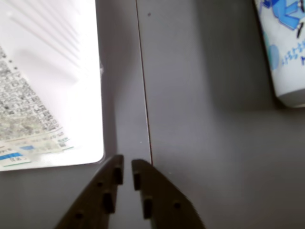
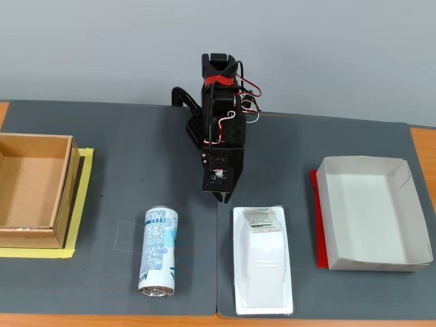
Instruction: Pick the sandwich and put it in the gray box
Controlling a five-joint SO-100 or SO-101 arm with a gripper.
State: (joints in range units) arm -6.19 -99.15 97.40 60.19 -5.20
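Note:
The sandwich (image 2: 262,259) is a flat white plastic package with a raised centre and a printed label. It lies on the dark mat at the front centre of the fixed view. In the wrist view its labelled end (image 1: 45,90) fills the left side. The gray box (image 2: 371,212) is a shallow pale tray with a red strip on its left, at the right of the fixed view, and it holds nothing. My gripper (image 1: 127,167) is nearly shut and empty. It is down at the mat (image 2: 221,197), just behind the sandwich's near end and apart from it.
A blue-and-white drink can (image 2: 159,251) lies on its side left of the sandwich; its end shows at the wrist view's top right (image 1: 286,52). A brown cardboard box (image 2: 33,189) on yellow tape stands at the far left. A mat seam (image 1: 145,95) runs under the gripper.

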